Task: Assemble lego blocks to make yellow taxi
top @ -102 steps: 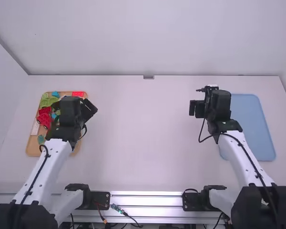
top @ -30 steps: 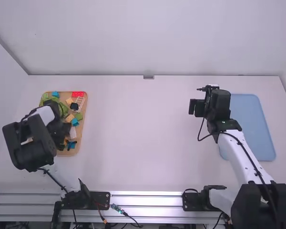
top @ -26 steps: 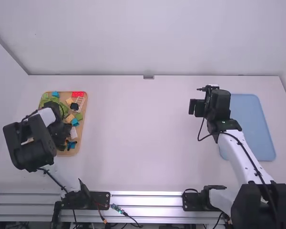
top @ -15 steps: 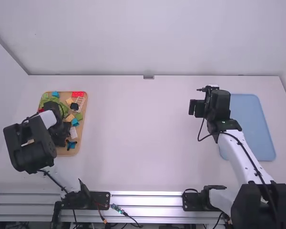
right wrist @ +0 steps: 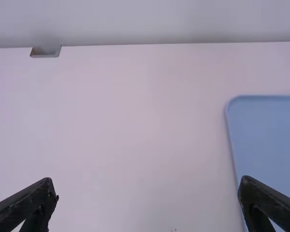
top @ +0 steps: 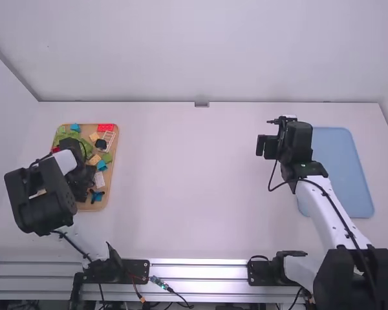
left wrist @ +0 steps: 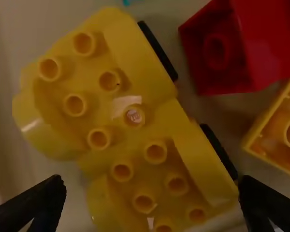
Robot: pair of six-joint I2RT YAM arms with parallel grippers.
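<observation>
The left gripper [top: 84, 184] works low over the wooden tray [top: 115, 161] at the left of a white table [top: 194, 187], its fingers spread wide around part of a large yellow block [left wrist: 111, 101]; whether they touch it cannot be told, and no grip on it is visible. The block lies on the tray with its studded top up and two black pieces along one side. One fingertip is right beside the nearer black piece, while a strip of bare tray shows between the other and the yellow edge. A red block [left wrist: 275, 53] and a smaller yellow-orange block [left wrist: 273, 137] lie near the black-trimmed side, leaving a narrow gap. On the tray's inner half, in the high view, a red brick [top: 105, 127], a white lattice piece [top: 108, 137] and a black piece [top: 101, 144] lie close together, with blue pieces [top: 102, 165] and green pieces [top: 68, 135] nearby. A wide run of white tabletop separates the tray from the right gripper [top: 283, 135], whose fingers stand far apart with nothing between them, just beside a blue tray [top: 343, 174]. That tray's long outer side slants near the table's right edge, and more open tabletop extends to the far edge, where a small gray fitting [top: 202, 104] sits.
</observation>
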